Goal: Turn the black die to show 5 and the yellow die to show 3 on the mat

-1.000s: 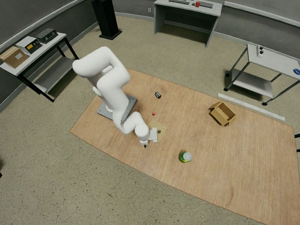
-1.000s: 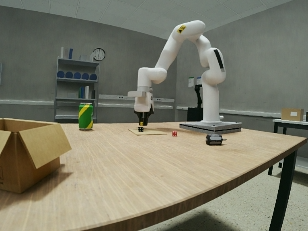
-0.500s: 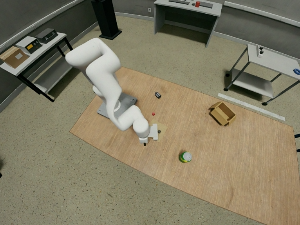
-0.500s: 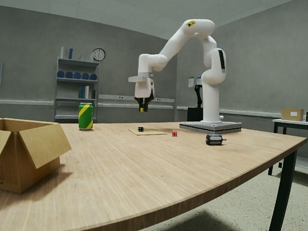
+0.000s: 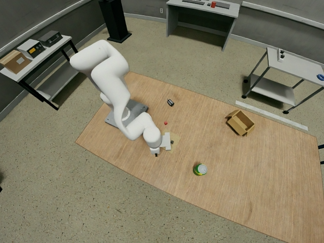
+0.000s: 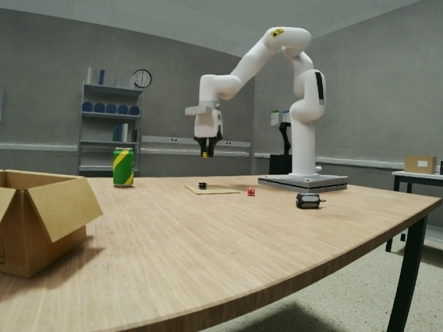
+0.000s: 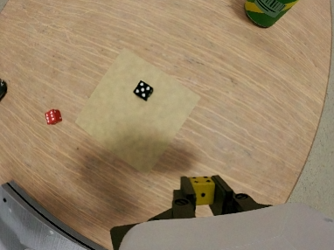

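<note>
The white arm point(image 5: 109, 76) point(image 6: 257, 56) arches over the desk point(image 5: 216, 156) point(image 6: 221, 232) point(image 7: 245, 127), its narrowed jaws pointing down near the exterior frame's centre.

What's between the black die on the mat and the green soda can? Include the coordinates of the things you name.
In the wrist view, only tan mat and then bare wood tabletop point(image 7: 205, 65) lie between the black die point(image 7: 143, 90) and the green can point(image 7: 271, 2).
</note>
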`<action>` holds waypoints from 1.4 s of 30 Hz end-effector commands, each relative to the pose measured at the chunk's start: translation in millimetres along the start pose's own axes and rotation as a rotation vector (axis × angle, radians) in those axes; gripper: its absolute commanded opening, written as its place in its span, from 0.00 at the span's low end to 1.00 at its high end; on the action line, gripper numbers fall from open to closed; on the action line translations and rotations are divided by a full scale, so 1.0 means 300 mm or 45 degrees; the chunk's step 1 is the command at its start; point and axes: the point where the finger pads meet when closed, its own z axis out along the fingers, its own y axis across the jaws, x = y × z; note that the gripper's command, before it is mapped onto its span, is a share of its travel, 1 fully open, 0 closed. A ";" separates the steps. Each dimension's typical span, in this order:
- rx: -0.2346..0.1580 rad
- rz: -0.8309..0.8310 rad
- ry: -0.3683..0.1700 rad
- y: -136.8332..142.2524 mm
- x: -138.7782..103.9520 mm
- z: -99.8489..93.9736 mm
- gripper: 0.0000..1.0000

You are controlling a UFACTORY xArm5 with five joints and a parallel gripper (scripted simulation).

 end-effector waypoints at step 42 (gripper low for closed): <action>0.014 -1.405 0.009 -0.192 0.250 0.019 0.15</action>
